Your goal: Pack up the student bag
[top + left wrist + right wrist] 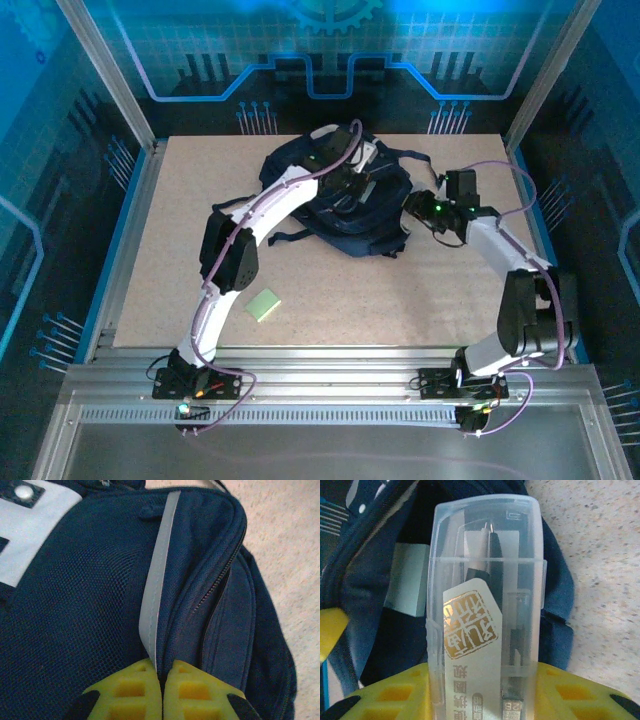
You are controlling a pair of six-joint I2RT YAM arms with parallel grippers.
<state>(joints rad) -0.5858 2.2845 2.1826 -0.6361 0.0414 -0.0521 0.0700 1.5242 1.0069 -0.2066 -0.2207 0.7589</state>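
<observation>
The student bag [345, 225], a dark navy backpack, lies at the back middle of the table. My left gripper [357, 180] reaches over its top. In the left wrist view the left gripper [161, 680] is shut on the lower end of the bag's pale stripe [158, 575], beside the navy mesh [85, 610] and a white patch [35, 525]. My right gripper [482, 697] is shut on a clear plastic case [485, 605] holding a compass set and a gold-stamped card. It holds the case upright just right of the bag [367, 605], where the right gripper [415, 208] sits at the bag's right edge.
A pale green pad [263, 303] lies on the table [420, 300] in front of the left arm. Metal frame posts [105, 70] stand at the back corners. A yellow finger tip [330, 627] shows at the left edge of the right wrist view.
</observation>
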